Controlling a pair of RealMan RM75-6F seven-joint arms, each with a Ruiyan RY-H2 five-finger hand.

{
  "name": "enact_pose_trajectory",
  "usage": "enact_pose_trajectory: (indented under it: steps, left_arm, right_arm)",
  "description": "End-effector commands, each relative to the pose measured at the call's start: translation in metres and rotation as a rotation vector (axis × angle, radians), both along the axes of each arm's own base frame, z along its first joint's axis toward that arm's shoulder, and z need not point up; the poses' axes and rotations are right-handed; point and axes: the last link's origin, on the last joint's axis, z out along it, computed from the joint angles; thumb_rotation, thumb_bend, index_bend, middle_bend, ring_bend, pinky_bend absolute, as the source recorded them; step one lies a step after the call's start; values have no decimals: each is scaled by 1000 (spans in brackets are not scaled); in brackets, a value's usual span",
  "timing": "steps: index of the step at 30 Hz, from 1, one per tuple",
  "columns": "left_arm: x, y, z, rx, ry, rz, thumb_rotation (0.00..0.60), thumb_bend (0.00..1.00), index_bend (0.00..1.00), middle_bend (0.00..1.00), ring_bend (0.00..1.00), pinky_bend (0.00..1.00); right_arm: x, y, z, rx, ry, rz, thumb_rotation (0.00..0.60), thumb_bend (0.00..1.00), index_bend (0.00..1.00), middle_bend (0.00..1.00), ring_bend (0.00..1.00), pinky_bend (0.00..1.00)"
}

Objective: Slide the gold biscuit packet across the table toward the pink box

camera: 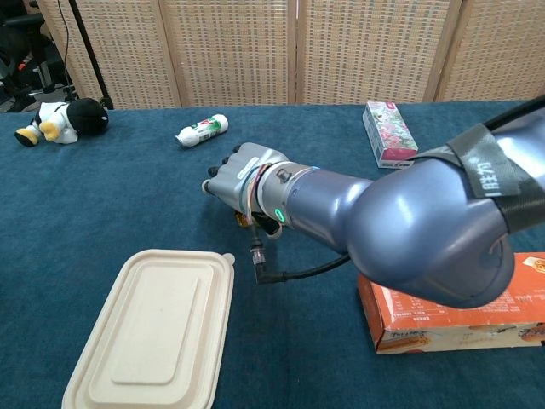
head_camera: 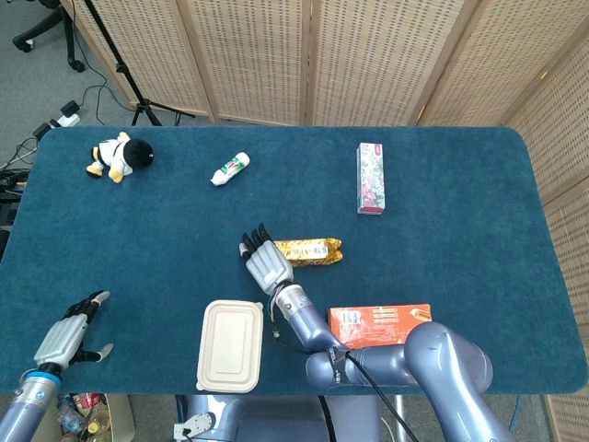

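The gold biscuit packet (head_camera: 310,250) is lying flat on the blue tabletop (head_camera: 460,221), its long axis running left to right across the head view. Its left end is passing under the fingers of the right hand (head_camera: 267,267), while its right end is pointing out toward the open tabletop, below and to the left of the pink box (head_camera: 371,177). The pink box is lying well apart from the packet, with its long axis running toward the far edge.

The right hand is moving rightward with its fingers stretched out and spread against the packet's left end, gripping nothing. In the chest view the right hand (camera: 243,175) and forearm are covering nearly all of the packet, so only a sliver of gold is showing beneath the wrist. Whether the fingertips are actually pressing on the wrapper is hard to make out.

The left hand (head_camera: 66,336) is hovering far to the left of the packet, fingers loosely apart and holding nothing.
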Motion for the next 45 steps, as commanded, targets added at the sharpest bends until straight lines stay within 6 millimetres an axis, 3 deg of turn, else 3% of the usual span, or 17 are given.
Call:
enact_pose_trajectory:
  steps: [1, 36, 45]
  left_arm:
    - [0, 0, 0, 0, 1, -1, 600, 304, 0, 0, 0, 0]
    - [2, -2, -2, -9, 5, -4, 600, 305, 0, 0, 0, 0]
    - [2, -2, 0, -3, -4, -1, 600, 305, 0, 0, 0, 0]
  right_arm:
    - [-2, -1, 1, -3, 5, -3, 600, 260, 78, 0, 0, 0]
    - [-60, -26, 31, -83, 102, -92, 600, 260, 86, 0, 0, 0]
    - [-68, -24, 36, -88, 124, -106, 600, 260, 90, 0, 0, 0]
